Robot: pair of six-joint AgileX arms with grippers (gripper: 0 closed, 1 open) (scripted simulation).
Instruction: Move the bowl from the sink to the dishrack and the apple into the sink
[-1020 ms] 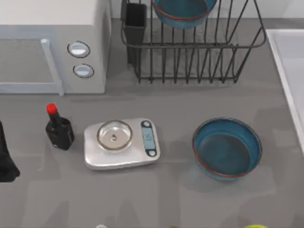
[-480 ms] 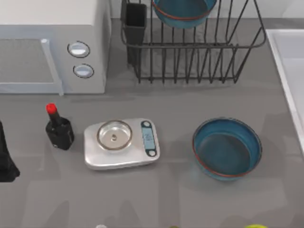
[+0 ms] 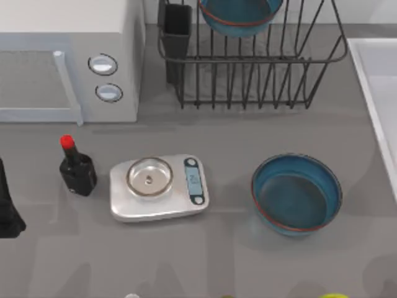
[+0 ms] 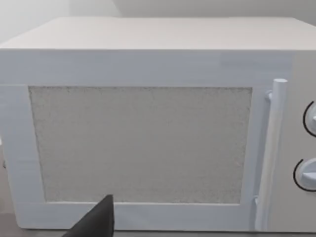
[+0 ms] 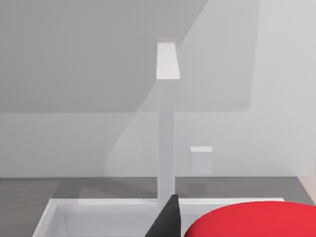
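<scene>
- My right gripper's jaws: a single dark fingertip [image 5: 168, 219] shows in the right wrist view, just beside the apple [image 5: 252, 219], which bulks large and red at the near edge; I cannot tell whether the jaws are clamped on it.
- My left gripper's jaws: only a dark fingertip [image 4: 98, 222] shows in the left wrist view, so I cannot tell how they stand.
- Beyond the apple lies the sink [image 5: 98, 205], its pale rim and a white faucet [image 5: 166, 123] rising behind it.
- My left arm [image 3: 7, 205] sits at the table's left edge, facing the microwave [image 4: 148, 128].
- From above, a blue bowl [image 3: 296, 194] rests upright on the table [image 3: 236, 261], right of centre, near the sink's rim.
- A scale [image 3: 159, 187] stands to its left, with a red-capped bottle [image 3: 76, 167] beyond that.
- Farthest back, the dishrack [image 3: 248, 56] holds a second bowl [image 3: 239, 13], with its cutlery cup at the left corner, just beside the microwave.
</scene>
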